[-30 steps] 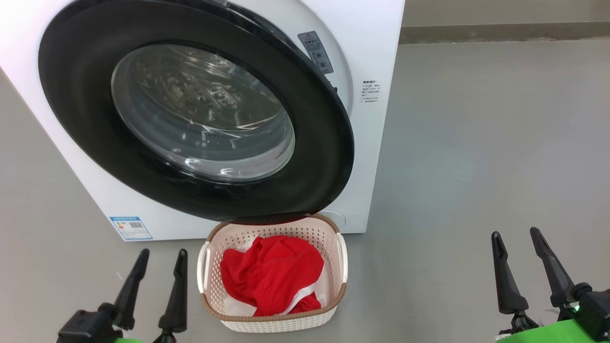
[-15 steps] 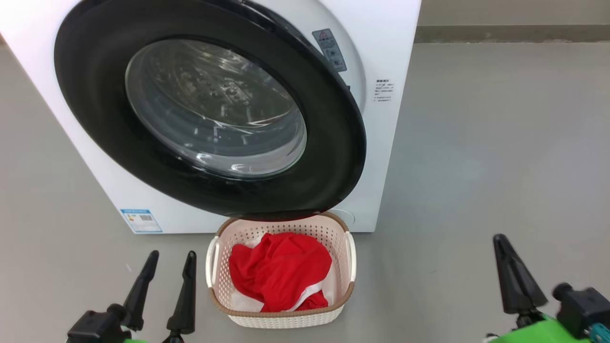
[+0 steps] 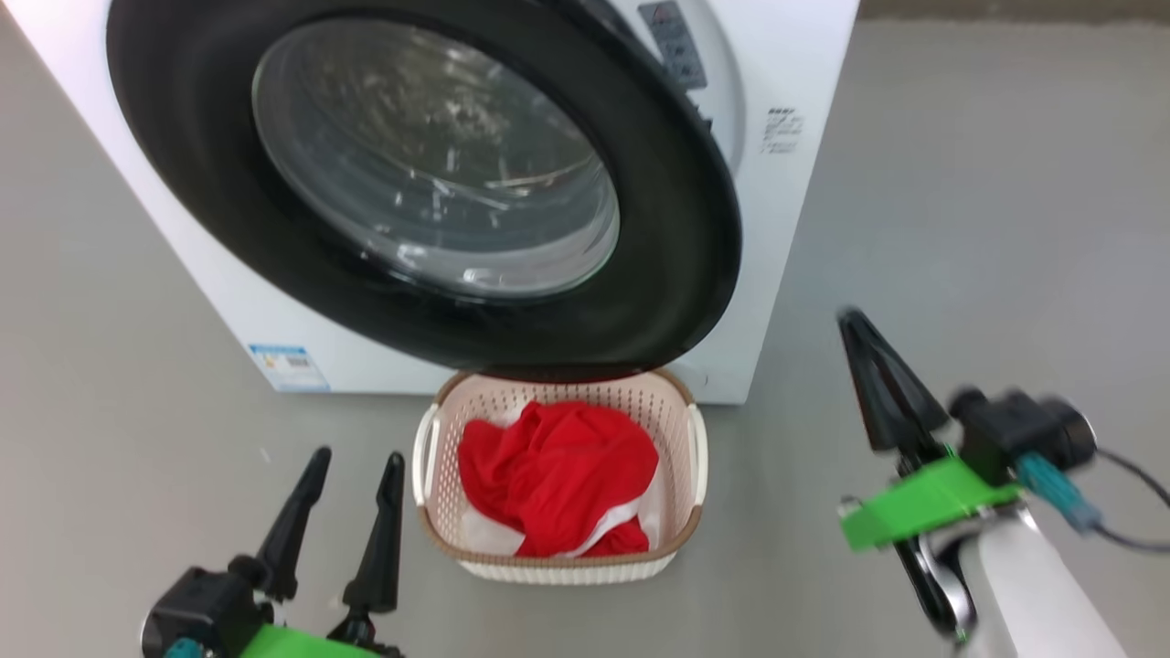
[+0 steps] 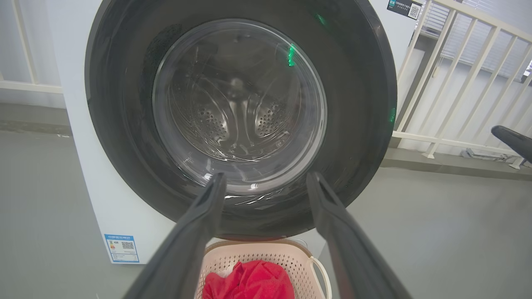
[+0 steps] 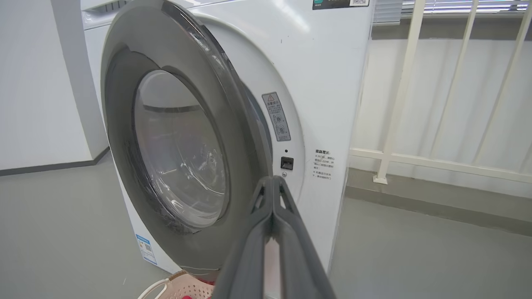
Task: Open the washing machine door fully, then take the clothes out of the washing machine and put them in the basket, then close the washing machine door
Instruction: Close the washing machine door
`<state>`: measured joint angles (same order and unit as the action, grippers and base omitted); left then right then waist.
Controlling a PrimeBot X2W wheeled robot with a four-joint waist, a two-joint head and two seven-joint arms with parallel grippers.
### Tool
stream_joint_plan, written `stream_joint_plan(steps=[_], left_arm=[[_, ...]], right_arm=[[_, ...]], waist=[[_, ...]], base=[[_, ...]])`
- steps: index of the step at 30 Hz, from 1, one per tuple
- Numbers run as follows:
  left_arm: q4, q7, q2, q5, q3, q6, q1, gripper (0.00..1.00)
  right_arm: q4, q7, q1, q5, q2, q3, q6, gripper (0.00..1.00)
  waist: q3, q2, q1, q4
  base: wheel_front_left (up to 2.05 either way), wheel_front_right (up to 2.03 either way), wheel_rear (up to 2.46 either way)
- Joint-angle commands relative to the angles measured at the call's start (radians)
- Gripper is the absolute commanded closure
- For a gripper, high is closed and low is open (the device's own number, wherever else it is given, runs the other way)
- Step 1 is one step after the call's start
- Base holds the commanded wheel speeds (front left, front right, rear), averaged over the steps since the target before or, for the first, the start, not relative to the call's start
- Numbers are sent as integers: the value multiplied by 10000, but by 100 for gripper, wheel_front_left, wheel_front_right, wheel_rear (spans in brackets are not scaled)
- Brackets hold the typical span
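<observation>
One large round washing machine door (image 3: 676, 256), with a wide glossy black rim and a bulging clear glass centre, stands ajar on the big white boxy front-loading washing machine (image 3: 804, 55). In your right wrist view a gap shows between the door's (image 5: 118, 124) free edge and the white front of the machine (image 5: 332, 83), where a small dark latch socket sits beside some printed text. Through the glass in your left wrist view you can see the perforated steel drum behind the door (image 4: 116, 124).

Directly below the door's lower edge, the small cream-white perforated plastic basket (image 3: 558, 571) with a brown woven-look rim stands on the grey floor (image 3: 960, 183), right in front of the machine. The bright red soft clothes (image 3: 553, 475) with white parts lie bunched inside it.

Your right gripper (image 3: 857, 322) is raised to the right of the basket, off the door's lower right edge and clear of it. Its two dark fingers are pressed together with nothing between them, and in its own view the joined tip (image 5: 272, 179) points at the gap beside the latch socket.

Your left gripper (image 3: 358, 455) hangs low, just left of the basket. Its fingers are spread apart and empty, and in its own view (image 4: 266, 176) they frame the lower part of the glass.

A small blue label (image 3: 288, 366) sits on the machine's lower left front.
</observation>
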<state>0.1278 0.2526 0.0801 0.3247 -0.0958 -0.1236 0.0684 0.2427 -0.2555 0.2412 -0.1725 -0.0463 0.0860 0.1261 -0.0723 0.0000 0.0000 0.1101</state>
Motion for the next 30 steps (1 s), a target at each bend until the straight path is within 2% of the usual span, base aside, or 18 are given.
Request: stream_joint_plan(steps=[1, 10, 16, 30], left_arm=[[-333, 91, 107, -71, 295, -56, 457, 0], [-611, 91, -10, -58, 8, -65, 1094, 0], [-649, 91, -106, -30, -61, -68, 1366, 0], [-736, 91, -225, 10, -218, -70, 1750, 0]], right_arm=[[-85, -63, 607, 128, -39, 359, 46, 100], [1180, -63, 2893, 566, -65, 1218, 46, 100], [1815, -63, 4025, 549, -373, 1817, 46, 100], [2175, -63, 5628, 649, -904, 1356, 46, 100]], waist=[[-506, 0, 0, 281], [-1735, 0, 0, 916], [-2357, 0, 0, 1254], [-3177, 0, 0, 1515]], base=[[0, 0, 0], [0, 0, 0], [0, 0, 0], [0, 0, 0]])
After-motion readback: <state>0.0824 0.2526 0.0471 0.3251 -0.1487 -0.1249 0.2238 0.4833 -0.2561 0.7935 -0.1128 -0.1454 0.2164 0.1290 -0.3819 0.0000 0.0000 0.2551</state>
